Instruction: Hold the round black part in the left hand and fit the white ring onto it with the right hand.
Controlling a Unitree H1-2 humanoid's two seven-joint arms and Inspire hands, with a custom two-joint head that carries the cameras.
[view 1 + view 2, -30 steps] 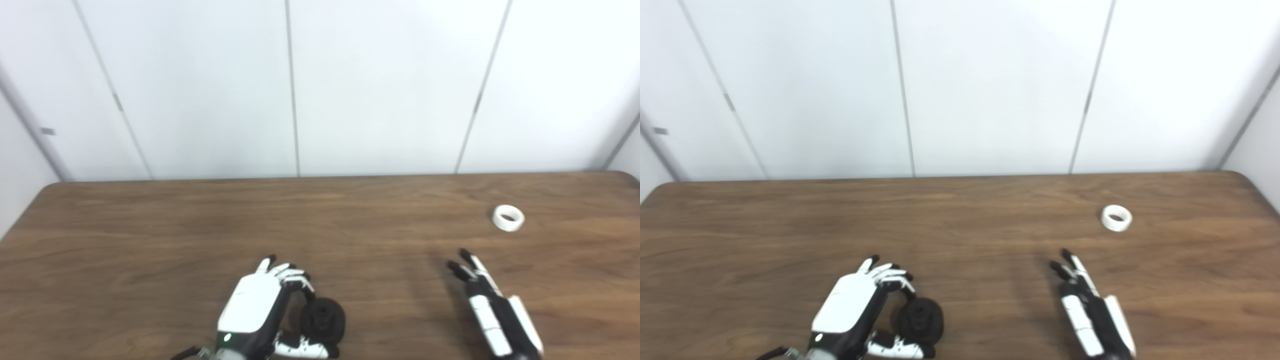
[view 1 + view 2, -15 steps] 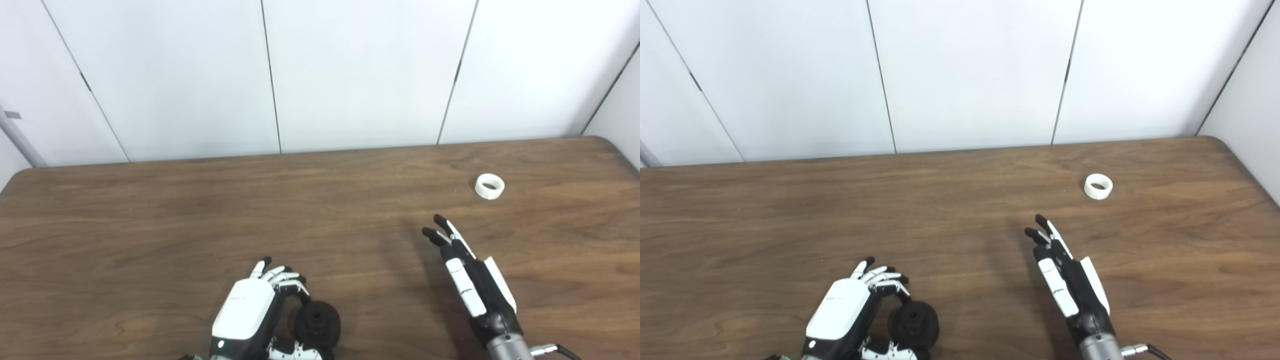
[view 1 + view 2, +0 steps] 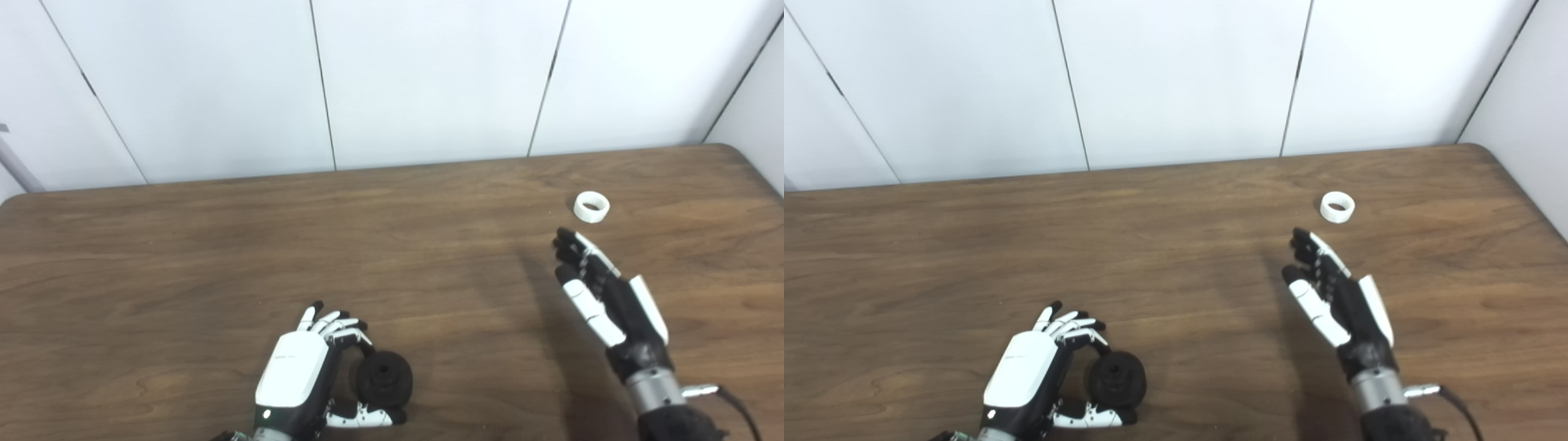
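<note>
I am holding the round black part [image 3: 384,380] in my left hand [image 3: 300,373]; my right hand [image 3: 603,294] is hovering partly open near the white ring [image 3: 591,206].

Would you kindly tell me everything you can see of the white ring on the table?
The white ring is a small, short band, matte and plastic-looking, with an open centre; its outer wall may be finely ribbed. It lies flat, hole upward, on the wooden table near the far right corner. Nothing touches it: the right hand hovers open just short of it, fingertips pointing its way.
</note>
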